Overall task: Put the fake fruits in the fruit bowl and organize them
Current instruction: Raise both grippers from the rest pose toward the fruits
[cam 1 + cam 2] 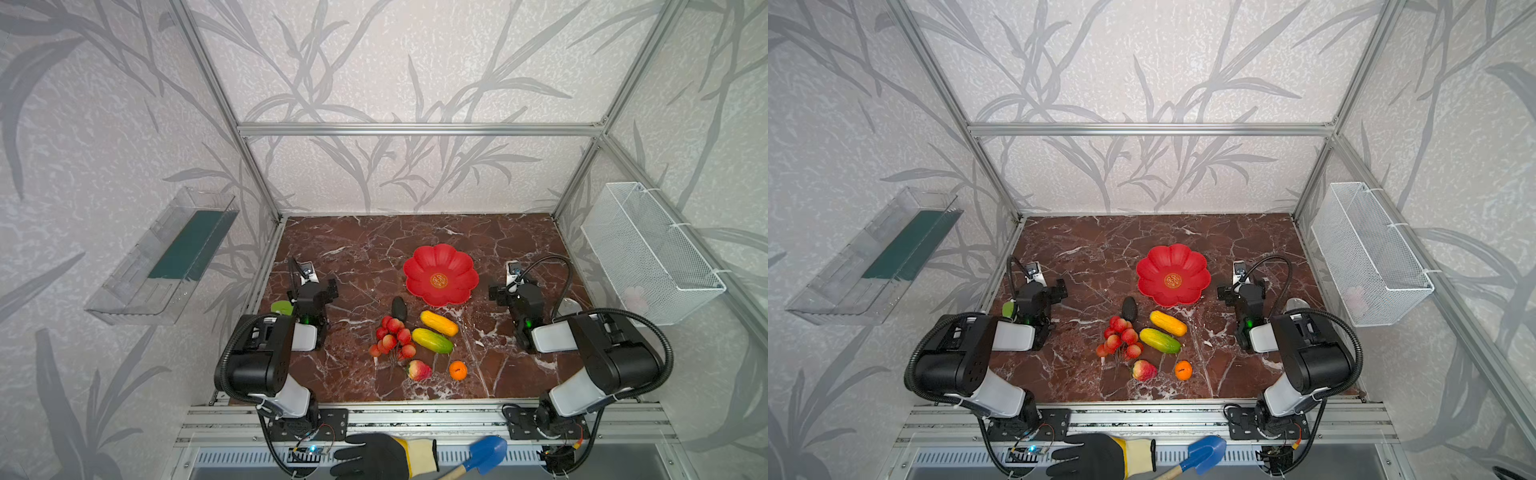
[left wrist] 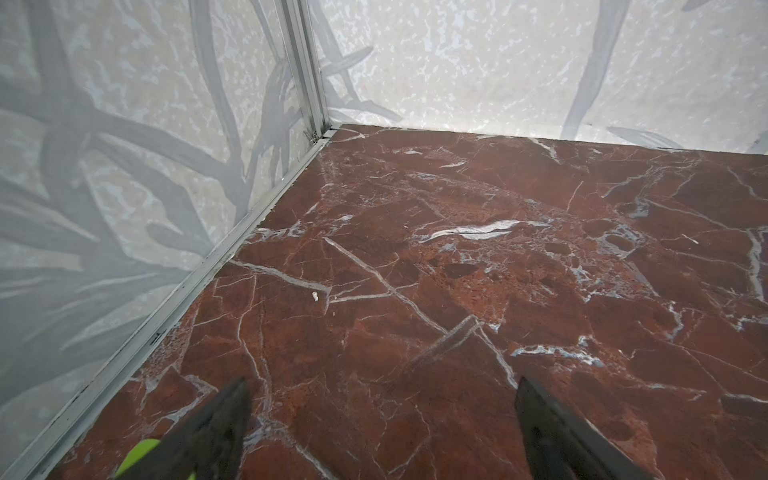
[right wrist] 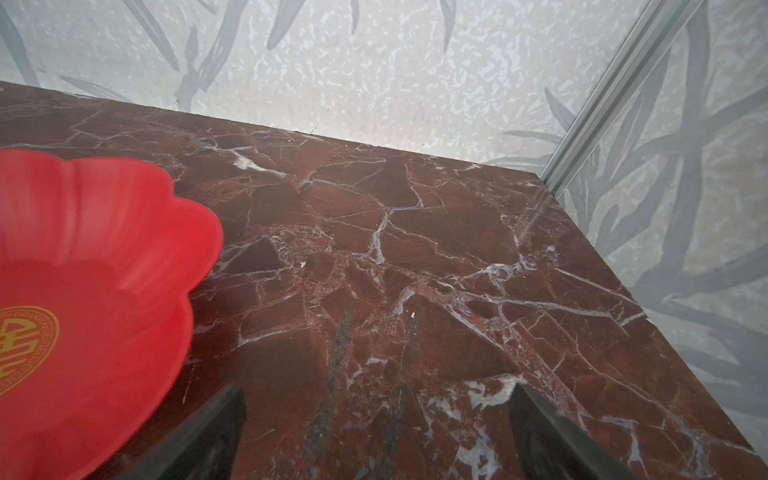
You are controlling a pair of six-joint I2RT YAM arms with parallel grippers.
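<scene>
In both top views: fake fruits (image 1: 432, 340) bunched mid-table, robot-side of empty fruit bowl (image 1: 453, 259); yellow-orange oblong (image 1: 439, 323) closest, long axis diagonal.
Left wrist: left gripper (image 2: 382, 415) spread, empty, no fruit ahead.
Right wrist: right gripper (image 3: 376, 419) spread, empty, fruit bowl just beside. Likely the nearer arm.

Soft, even light fills the scene. The walls (image 1: 374, 62) look bright, and the marble tabletop (image 1: 353, 249) has a mild sheen and only faint shadows. In both top views the frame bars (image 1: 419, 129) splay toward the picture edges. In the wrist views the black fingers (image 2: 216, 428) (image 3: 552, 432) are blurred, and the red bowl (image 3: 104, 249) looks soft.
</scene>
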